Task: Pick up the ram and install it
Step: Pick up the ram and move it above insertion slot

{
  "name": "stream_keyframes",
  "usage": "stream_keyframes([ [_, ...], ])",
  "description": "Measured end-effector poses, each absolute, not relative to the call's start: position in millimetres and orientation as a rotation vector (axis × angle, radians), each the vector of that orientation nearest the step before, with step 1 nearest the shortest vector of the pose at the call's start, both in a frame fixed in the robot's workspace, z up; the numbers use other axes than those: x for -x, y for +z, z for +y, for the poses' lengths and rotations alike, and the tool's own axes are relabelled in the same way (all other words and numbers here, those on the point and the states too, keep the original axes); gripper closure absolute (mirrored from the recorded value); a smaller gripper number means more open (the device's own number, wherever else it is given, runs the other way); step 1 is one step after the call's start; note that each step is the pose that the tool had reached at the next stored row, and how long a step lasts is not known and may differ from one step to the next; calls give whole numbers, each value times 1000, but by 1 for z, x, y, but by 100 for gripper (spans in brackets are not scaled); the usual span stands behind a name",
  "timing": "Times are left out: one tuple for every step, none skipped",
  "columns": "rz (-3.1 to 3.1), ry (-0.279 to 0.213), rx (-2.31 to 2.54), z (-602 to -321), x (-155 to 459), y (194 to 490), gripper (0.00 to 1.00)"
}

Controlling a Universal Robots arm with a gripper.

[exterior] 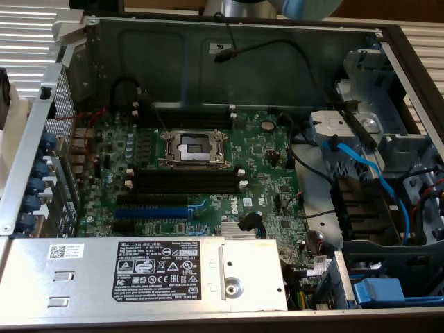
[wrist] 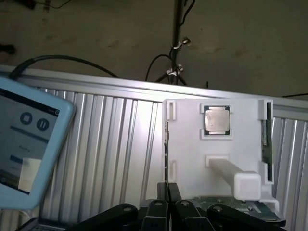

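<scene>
The ram (wrist: 166, 144) is held on edge in my gripper above one side of a white holder (wrist: 187, 144), which rests on ribbed metal outside the computer case. I see it edge-on as a thin dark strip. My gripper (wrist: 168, 186) sits at the near end of that strip, its dark fingers (wrist: 174, 192) pressed together on the ram. A second green stick (wrist: 265, 144) stands in the holder's other side. Inside the case, the long black slots (exterior: 187, 182) with white end clips lie beside the processor socket (exterior: 193, 147) on the green motherboard (exterior: 263, 173).
A processor chip (wrist: 216, 120) lies in the holder's middle pocket. A light-blue tablet (wrist: 29, 144) leans close beside the gripper. In the case are a blue expansion slot (exterior: 151, 211), a power supply (exterior: 166, 274), blue cables (exterior: 361, 166) and drive bays at the exterior view's right.
</scene>
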State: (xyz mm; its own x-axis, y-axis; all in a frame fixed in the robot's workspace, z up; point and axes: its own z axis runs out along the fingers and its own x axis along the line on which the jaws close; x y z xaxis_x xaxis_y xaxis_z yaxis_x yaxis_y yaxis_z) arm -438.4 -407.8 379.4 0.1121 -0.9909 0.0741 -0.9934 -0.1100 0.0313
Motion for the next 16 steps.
stream_keyframes([
  [-2045,53,-2287,-408,435,382,88],
  [-2045,53,-2287,-409,431,386,88],
  [-2046,53,-2287,-409,427,389,88],
  [-2045,53,-2287,-410,423,392,88],
  [-2045,53,-2287,-410,418,394,88],
  [-2045,52,-2287,-410,415,395,88],
  [-2045,52,-2287,-410,415,395,88],
  [-2045,52,-2287,-410,415,395,88],
  [-2045,52,-2287,-410,415,395,88],
  [-2045,52,-2287,-410,415,395,88],
  [-2045,53,-2286,-410,415,395,88],
  [-2043,56,-2285,-410,413,395,88],
  [-2043,57,-2284,-410,409,395,88],
  [-2043,57,-2284,-410,405,395,88],
  [-2043,57,-2284,-410,400,396,88],
  [-2043,57,-2284,-410,396,397,88],
])
